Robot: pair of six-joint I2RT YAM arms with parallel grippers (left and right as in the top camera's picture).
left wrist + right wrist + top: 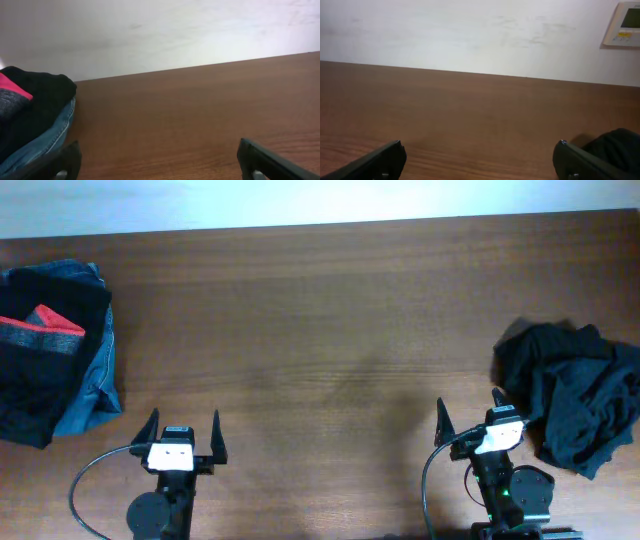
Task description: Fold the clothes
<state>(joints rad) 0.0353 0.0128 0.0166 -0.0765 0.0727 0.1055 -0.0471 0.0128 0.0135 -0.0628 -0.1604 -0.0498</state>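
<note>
the black clothes [575,405] lie in a crumpled heap at the right edge of the table [320,310], bunched with no clear hem or sleeve showing; from the right wrist view only a dark corner of them peeks in at the lower right. the right gripper [470,415] sits just beside that heap, near the front edge, its jaws spread wide and holding nothing. the left gripper [184,425] is well apart from the heap, at the front left, jaws likewise spread wide and empty. beyond it, at the far left, a denim garment [98,380] and a striped piece [40,330] with red and grey sit stacked together, which we leave alone.

we judge the task not yet begun: nothing is grasped and the middle of the table lies bare. the next move, as we see it, calls for the right gripper to reach into the heap, pinch one layer only, and draw it toward the bare centre where both arms can spread it flat. the risk is catching two pieces at once.
</note>
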